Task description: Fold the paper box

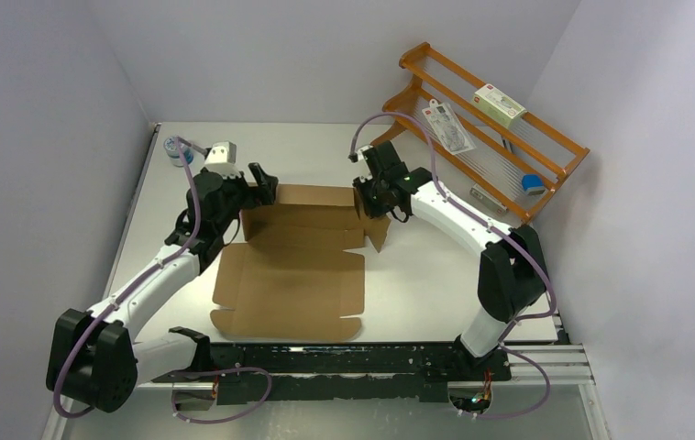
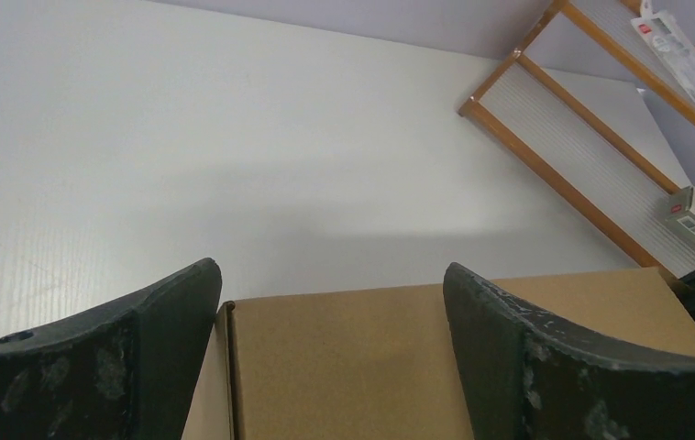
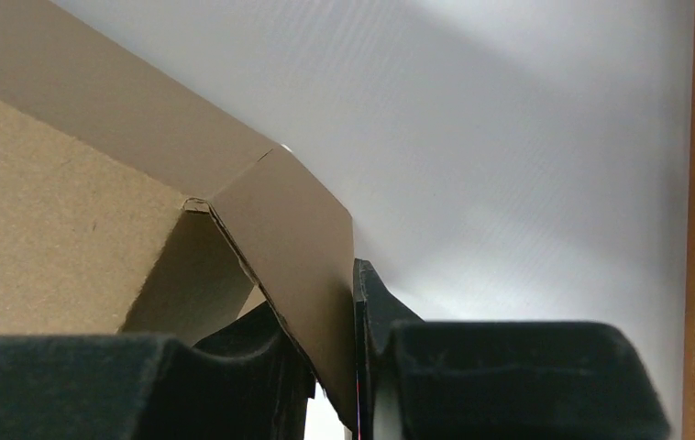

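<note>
Right gripper (image 3: 339, 367) of mine is pinched onto a side flap (image 3: 298, 247) of the paper box (image 1: 289, 275) at its 2 o'clock corner, left gripper (image 2: 330, 302) wide open and empty over the 10 o'clock corner, box sitting between the two, long axis 12-to-6.

There is one box (image 1: 293, 266) and one table (image 1: 417, 293). The arms number two, a left arm (image 1: 156, 275) and a right arm (image 1: 458, 215). There are two grippers as well, a left gripper (image 1: 265, 186) and a right gripper (image 1: 360, 197). There is one rack (image 1: 509, 151), and on it one carton (image 1: 498, 103), one packet (image 1: 447, 126) and one blue item (image 1: 533, 182). A fourth small piece may be there too, but the view is too coarse to count it. There is one bottle (image 1: 173, 149).
</note>
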Robot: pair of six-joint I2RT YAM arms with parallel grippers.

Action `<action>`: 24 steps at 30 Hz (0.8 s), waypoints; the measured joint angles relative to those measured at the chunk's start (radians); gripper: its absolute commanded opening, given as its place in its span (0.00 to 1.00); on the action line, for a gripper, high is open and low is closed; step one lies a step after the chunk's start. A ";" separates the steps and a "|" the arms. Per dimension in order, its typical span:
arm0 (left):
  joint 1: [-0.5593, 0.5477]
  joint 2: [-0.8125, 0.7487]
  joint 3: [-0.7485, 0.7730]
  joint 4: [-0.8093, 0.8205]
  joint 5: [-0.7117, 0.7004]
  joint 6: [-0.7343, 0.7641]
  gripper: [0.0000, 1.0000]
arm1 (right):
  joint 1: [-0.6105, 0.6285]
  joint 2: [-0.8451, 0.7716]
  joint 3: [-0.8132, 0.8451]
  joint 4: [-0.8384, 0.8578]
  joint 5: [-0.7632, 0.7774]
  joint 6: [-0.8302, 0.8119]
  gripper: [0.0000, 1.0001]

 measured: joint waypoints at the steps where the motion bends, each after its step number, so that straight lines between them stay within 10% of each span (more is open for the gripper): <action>1: 0.000 0.000 0.000 -0.004 -0.011 -0.005 0.95 | 0.001 0.000 0.000 0.002 -0.001 -0.001 0.20; 16: -0.261 -0.355 -0.208 0.059 -0.204 0.011 0.94 | 0.031 0.002 0.000 0.040 0.022 -0.063 0.21; 24: -0.352 -0.113 -0.364 0.301 -0.056 0.135 0.96 | 0.040 0.005 0.000 0.046 0.024 -0.082 0.21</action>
